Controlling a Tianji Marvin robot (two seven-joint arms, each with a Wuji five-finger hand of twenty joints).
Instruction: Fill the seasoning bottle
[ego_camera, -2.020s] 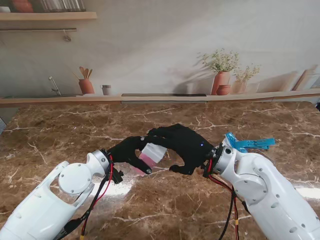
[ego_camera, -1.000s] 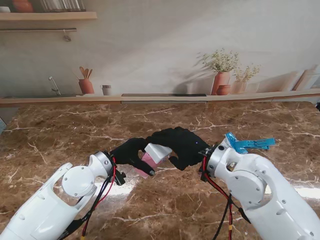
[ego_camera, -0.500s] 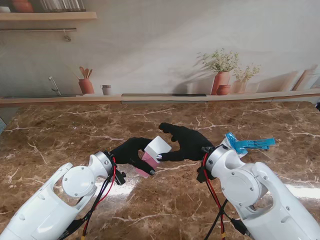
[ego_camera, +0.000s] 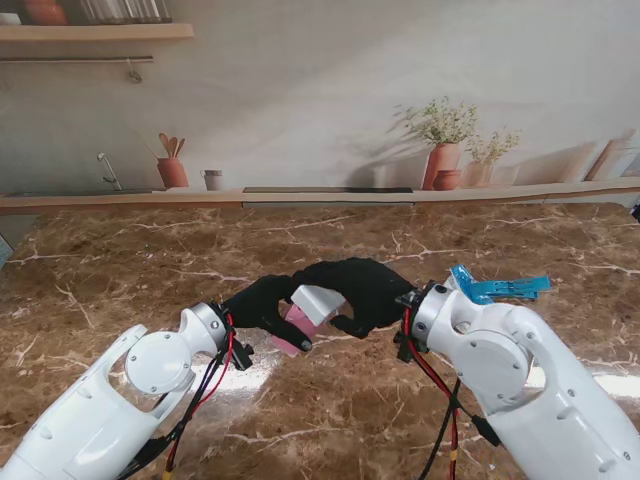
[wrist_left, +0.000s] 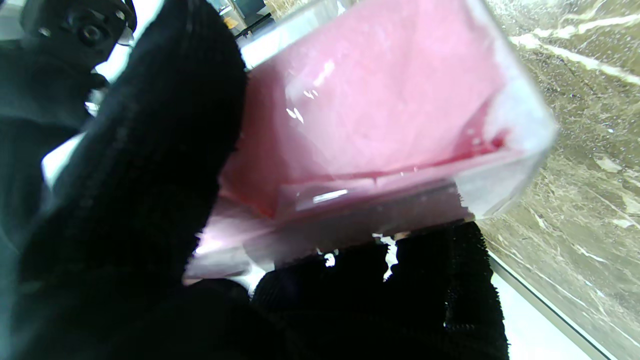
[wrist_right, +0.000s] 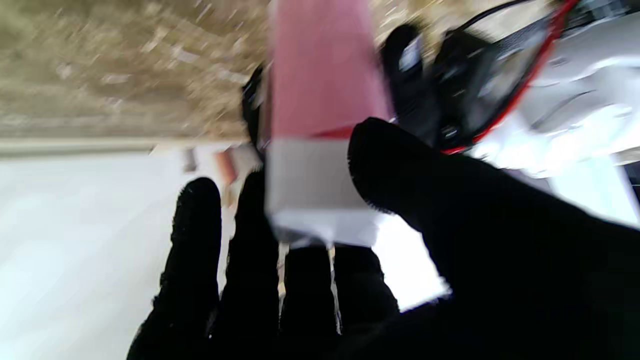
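The step in hand looks like working the white cap (ego_camera: 318, 298) of the bottle (ego_camera: 300, 328), either off for filling or back on. One bottle is in view, square-sided and clear with pink contents, held tilted above the desk (ego_camera: 150, 260) between the two hands. The left hand (ego_camera: 262, 305) grips its pink body from the left of the cap, fingers (wrist_left: 150, 165) wrapped along one side. The right hand (ego_camera: 365, 292) curls over the cap from the bottle's right; whether it truly clamps the cap or only rests against it I cannot tell, since the right wrist view is blurred. Next, I judge, the right hand needs a firm hold on the cap while the left steadies the body. One blue item (ego_camera: 498, 287) lies right of the bottle, beside the right wrist.
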